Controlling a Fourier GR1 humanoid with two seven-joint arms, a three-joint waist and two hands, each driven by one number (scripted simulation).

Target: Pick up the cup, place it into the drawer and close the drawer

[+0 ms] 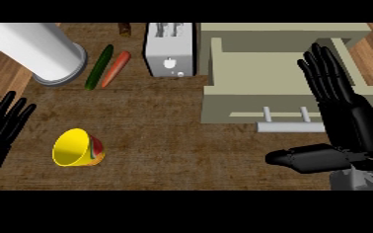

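- Far left of the right hand (336, 109), low on the counter (175, 143), stands the cup (77, 148): yellow, upright, mouth facing up, some red and green on its outer wall.
- Right hand: fingers straight and spread, pointing up the view, thumb stuck out to the left; holds nothing. Grey forearm enters at the lower right corner.
- Fingertips of the right hand overlap the right wall of the drawer (255, 69); drawer is pulled open, beige, nothing visible inside.
- Drawer handle (287, 124), a pale bar on two posts, sits just left of the right palm and above the thumb; cannot tell whether the hand touches it.
- Left hand (12, 120) at the left edge, fingers up and relaxed, resting; holds nothing. Cup stands just below and to the right of it, apart.
- Toaster (169, 49), white with two slots, stands just left of the drawer, up-left of the right hand.
- Carrot (116, 68) and cucumber (99, 67) lie side by side, slanted, left of the toaster, touching or nearly so.
- White cylinder (44, 53) with a grey base rim, tilted in the view, stands up-right of the left hand, beside the cucumber.
- Small brown item (125, 28) at the counter's top edge, too small to identify.
- Open brown counter lies between cup and drawer front; nothing lies on that stretch.
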